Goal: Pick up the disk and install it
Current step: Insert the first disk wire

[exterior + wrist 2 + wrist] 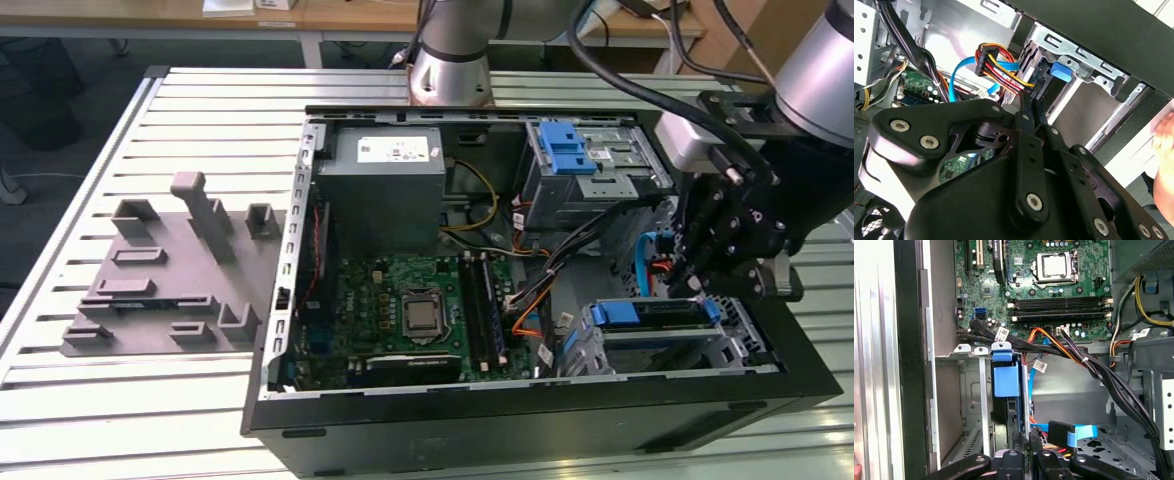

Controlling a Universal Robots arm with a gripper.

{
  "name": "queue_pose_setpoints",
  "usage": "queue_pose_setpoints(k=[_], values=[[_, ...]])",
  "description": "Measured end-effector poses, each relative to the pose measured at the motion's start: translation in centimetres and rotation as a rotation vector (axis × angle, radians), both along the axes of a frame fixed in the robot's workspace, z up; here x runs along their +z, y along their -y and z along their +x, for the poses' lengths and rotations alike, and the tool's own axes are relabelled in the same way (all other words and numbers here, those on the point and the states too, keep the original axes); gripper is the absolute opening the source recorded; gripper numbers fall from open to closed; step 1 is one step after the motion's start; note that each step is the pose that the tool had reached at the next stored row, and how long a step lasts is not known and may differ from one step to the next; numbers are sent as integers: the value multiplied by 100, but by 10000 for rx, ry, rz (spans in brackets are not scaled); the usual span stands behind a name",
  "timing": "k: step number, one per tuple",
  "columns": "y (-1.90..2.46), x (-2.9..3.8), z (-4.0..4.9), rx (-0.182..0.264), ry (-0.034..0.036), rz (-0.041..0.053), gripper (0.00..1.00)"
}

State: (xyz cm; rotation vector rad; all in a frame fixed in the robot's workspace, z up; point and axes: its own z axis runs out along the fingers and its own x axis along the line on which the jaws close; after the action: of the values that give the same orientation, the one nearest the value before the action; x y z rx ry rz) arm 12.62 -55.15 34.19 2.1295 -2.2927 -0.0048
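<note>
Jaws down at the drive cage

The gripper (1026, 452) had its jaws pressed nearly together, nipping the rear edge of the disk (1005, 382), which sat slotted in the cage (747, 345) directly beyond them.

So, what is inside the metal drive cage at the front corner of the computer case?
The disk in its blue carrier sits in one slot of the drive cage. The slot beside it looks empty. The gripper covers the disk's rear end.

Lab workbench, slatted aluminium table (80, 200), open computer case (534, 410)
</note>
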Motion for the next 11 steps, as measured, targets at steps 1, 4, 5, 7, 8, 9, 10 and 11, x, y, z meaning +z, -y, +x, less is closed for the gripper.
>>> queue_pose_setpoints(k=[1, 4, 5, 7, 8, 9, 10, 11], values=[[4, -4, -1, 1, -1, 0, 16], [6, -11, -1, 1, -7, -2, 16], [7, -15, -2, 0, -10, -3, 16], [13, -19, -2, 5, -12, -12, 16], [15, -20, -2, 9, -13, -19, 16], [15, -21, -2, 12, -13, -29, 16], [16, -21, -2, 13, -13, -43, 16], [18, -22, -2, 13, -14, -55, 16]])
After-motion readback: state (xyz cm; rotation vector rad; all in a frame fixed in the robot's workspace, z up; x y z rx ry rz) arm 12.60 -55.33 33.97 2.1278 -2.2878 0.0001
